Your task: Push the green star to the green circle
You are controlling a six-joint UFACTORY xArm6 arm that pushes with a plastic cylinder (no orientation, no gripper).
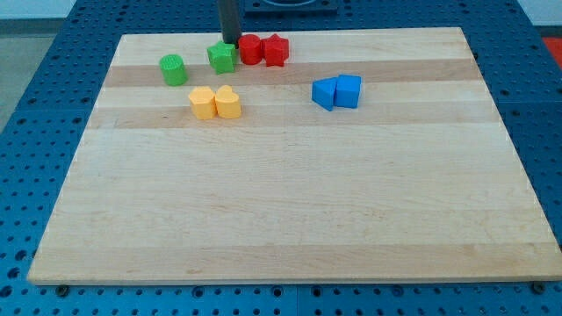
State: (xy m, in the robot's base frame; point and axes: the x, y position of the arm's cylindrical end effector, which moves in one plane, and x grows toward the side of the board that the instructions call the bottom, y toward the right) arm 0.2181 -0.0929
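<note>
The arm carries no fingers, only a straight dark rod, so nothing opens, closes or clamps. My tip (231,42) comes down at the view's top, just behind the green star (222,58) and between it and the red blocks; whether it actually touches the star cannot be told.

The green star lies directly below my tip toward the view's bottom left, near the far edge of the surface (290,193). Its right side sits just short of the red round block (250,49), which touches the red star (276,50). The green circle (173,69), a short cylinder, stands to the view's left of the green star, near but apart from it.

Below these, two yellow blocks (215,103) sit touching side by side; their exact shapes are hard to make out. To the view's right, two blue blocks (336,92) also touch, the right one a cube.

The blocks look like smooth matte plastic. The surface is a pale wooden board with lengthwise grain bands, resting on a blue perforated base (35,132).
</note>
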